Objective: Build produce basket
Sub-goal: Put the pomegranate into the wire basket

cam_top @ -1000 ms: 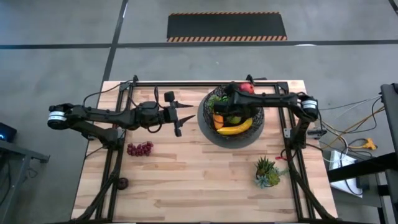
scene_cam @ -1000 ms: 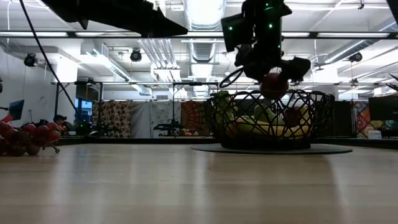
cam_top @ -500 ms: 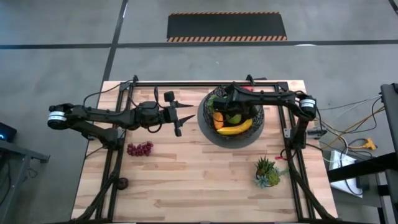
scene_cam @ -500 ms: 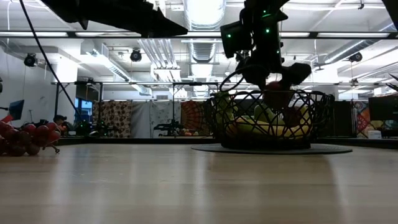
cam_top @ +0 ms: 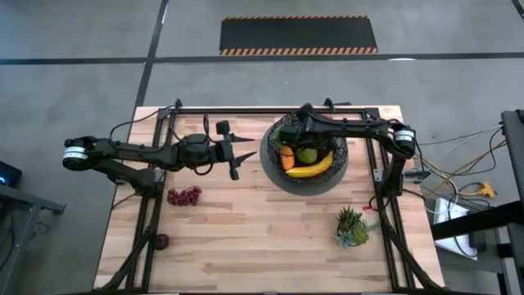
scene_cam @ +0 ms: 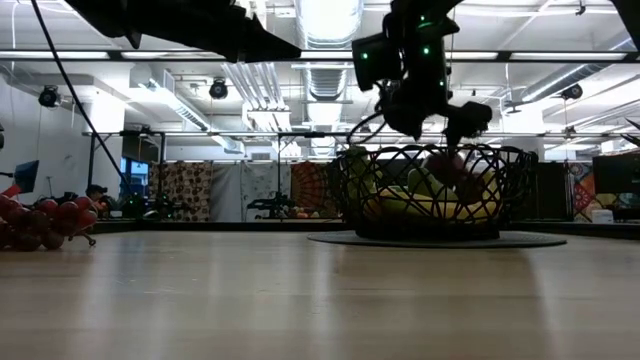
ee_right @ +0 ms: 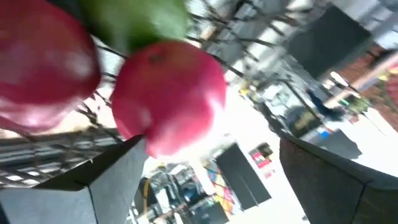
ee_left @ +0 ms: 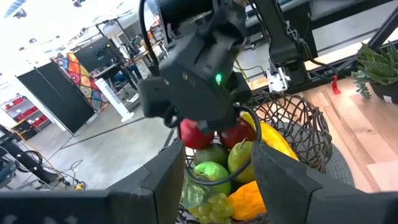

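The wire basket (cam_top: pixel 272 156) stands on its grey disc base at the table's far right. It holds a banana (cam_top: pixel 309 170), an orange piece (cam_top: pixel 286 157), green apples (ee_left: pixel 211 169), green grapes (ee_left: pixel 208 202) and two red apples (ee_right: pixel 168 99) (ee_right: pixel 43 68). My right gripper (scene_cam: pixel 435 125) hangs open over the basket's far side, just above the nearer red apple (scene_cam: pixel 445 165), its fingers wide on either side of it. Purple grapes (cam_top: pixel 184 196) lie on the table's left part. My left gripper (cam_top: pixel 243 157) waits open, level, left of the basket.
A small spiky potted plant (cam_top: pixel 352 225) stands near the table's right near corner. A black frame rail (cam_top: pixel 246 111) runs along the far edge, and arm stands rise at both sides. Bare wood (cam_top: pixel 262 238) lies between the grapes and the plant.
My right gripper held a red apple nearly still over the basket's far side. Its fingers then spread and let go. The apple dropped lower and now sits among the fruit beside the other red apple.
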Controlling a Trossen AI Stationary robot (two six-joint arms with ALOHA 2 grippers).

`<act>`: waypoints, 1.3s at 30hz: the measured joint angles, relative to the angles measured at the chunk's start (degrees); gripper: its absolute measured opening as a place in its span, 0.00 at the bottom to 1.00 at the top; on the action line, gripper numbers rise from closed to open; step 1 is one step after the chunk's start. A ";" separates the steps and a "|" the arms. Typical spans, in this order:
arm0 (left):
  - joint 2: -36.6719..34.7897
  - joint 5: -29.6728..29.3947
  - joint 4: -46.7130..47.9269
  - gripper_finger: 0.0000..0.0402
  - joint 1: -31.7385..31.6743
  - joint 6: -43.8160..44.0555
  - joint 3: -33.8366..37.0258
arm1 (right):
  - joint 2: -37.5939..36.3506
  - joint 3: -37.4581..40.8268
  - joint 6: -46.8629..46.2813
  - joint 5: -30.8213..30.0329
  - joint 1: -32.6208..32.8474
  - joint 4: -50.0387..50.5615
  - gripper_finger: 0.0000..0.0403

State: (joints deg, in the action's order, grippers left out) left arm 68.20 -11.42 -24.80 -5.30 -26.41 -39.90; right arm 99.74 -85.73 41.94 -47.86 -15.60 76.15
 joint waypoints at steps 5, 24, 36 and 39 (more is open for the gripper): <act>0.00 0.00 0.22 0.42 0.00 0.00 0.04 | -1.26 -3.56 -3.50 -1.24 1.10 2.12 0.85; 0.00 0.00 -0.26 0.42 0.00 0.01 0.80 | -16.69 -3.18 -49.17 25.18 -19.14 -4.28 0.06; 0.00 0.00 -0.48 0.42 0.00 0.01 0.87 | -18.49 7.62 -51.47 29.14 -26.68 -12.07 0.02; 0.00 0.00 -0.46 0.42 0.00 0.02 0.90 | -18.27 10.41 -51.24 33.52 -26.70 -15.76 0.02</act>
State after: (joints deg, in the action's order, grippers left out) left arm 68.20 -11.42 -25.26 -5.30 -26.39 -39.00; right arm 81.47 -75.32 -9.30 -14.34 -42.30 60.39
